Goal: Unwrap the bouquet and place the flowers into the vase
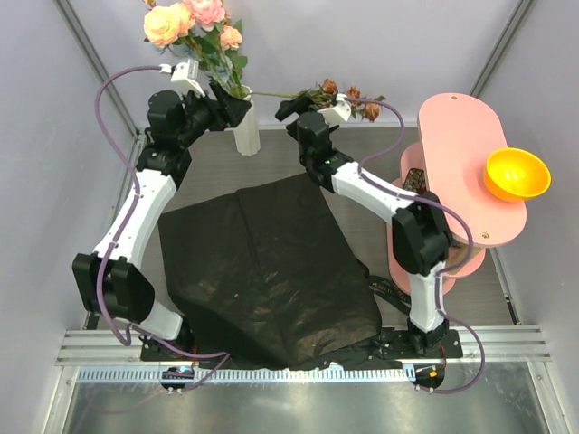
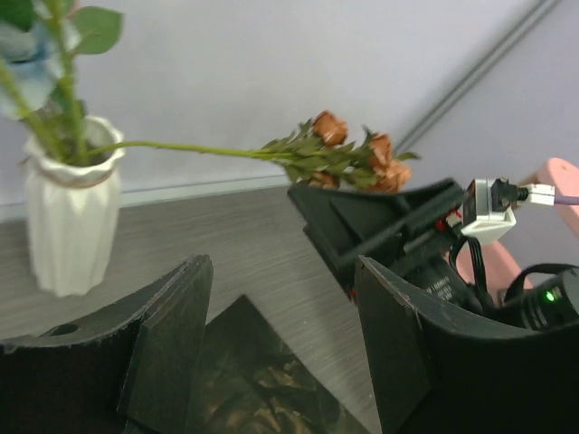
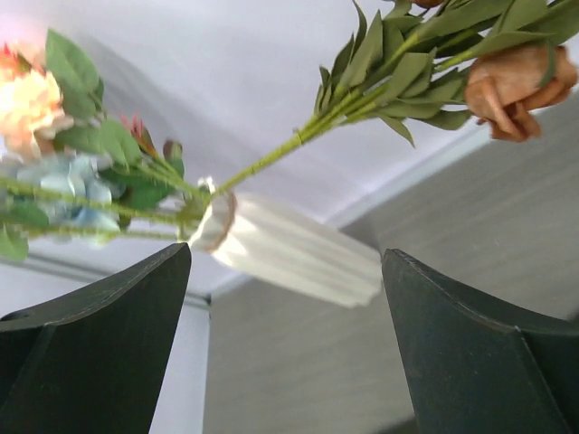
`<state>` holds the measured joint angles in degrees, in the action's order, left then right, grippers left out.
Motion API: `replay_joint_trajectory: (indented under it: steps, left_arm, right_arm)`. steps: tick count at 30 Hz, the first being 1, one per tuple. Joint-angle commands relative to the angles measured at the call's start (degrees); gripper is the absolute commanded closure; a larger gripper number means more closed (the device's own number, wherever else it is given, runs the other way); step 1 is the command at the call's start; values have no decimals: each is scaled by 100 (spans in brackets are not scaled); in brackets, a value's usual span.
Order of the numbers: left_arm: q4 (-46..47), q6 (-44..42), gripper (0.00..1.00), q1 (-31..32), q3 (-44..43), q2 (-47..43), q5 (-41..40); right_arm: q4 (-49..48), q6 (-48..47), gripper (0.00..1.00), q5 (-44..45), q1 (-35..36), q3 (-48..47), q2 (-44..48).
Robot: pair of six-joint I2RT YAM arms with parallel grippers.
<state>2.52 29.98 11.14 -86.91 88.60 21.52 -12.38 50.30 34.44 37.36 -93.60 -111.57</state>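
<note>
The white ribbed vase (image 1: 246, 136) stands at the back of the table with pink and peach flowers (image 1: 185, 23) upright in it. A rust flower spray (image 1: 348, 95) has its stem in the vase mouth and leans almost level to the right. My left gripper (image 1: 241, 107) hovers open just left of the vase top, with nothing between its fingers. My right gripper (image 1: 286, 110) is open below the rust stem, apart from it. The left wrist view shows the vase (image 2: 68, 217), the rust blooms (image 2: 348, 158) and my gripper (image 2: 280, 267). The right wrist view shows the vase (image 3: 289, 249), a rust bloom (image 3: 520, 86) and my gripper (image 3: 288, 258).
The bouquet's black wrapping paper (image 1: 262, 262) lies spread flat on the table between the arms. A pink three-tier stand (image 1: 461, 154) at the right carries an orange bowl (image 1: 517, 174). Grey walls close in the back and both sides.
</note>
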Motion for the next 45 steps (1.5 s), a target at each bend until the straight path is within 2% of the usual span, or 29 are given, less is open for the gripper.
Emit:
replay_joint_trajectory:
  steps: [1,8,15,19,24,27,33,37,41,45]
  left_arm:
    - [-402,-423,31,-137,296,-527,-999]
    - [185,447,31,-568,860,-334,-1018]
    - [854,1052,31,-876,1352,-115,-1265]
    - [1206,1247,32,-911,1379,236,-1124]
    - [1224,1309,32,-947,1212,553,-1159]
    - [1286,1370,32,-947,1098,746,-1159]
    - [1443,1388,32,-955,861,1168,-1141]
    - [1541,1213,32,-999,606,1581,-974]
    - [1453,1028,37,-1052,53,2161,-562]
    - [1435,1045,42,-1052,-273,2565,-105]
  right_arm:
    - [-1196,-55,7,362,-45,-974,-846]
    - [-1196,85,7,494,-133,-2310,-1954]
    - [-1679,410,10,459,-335,-2873,-2701]
    - [-1794,261,11,152,-467,-3610,-3177]
    - [-1776,287,12,107,-572,-3911,-3468]
    - [-1969,235,18,11,-599,-3955,-3591]
    - [-2514,-521,41,-718,-599,-4219,-3776]
    - [-2760,-986,52,-1175,-590,-4289,-3802]
    - [-2761,-1672,59,-1360,-502,-4508,-3916]
    - [-2612,-2444,74,-1483,-415,-4728,-3908]
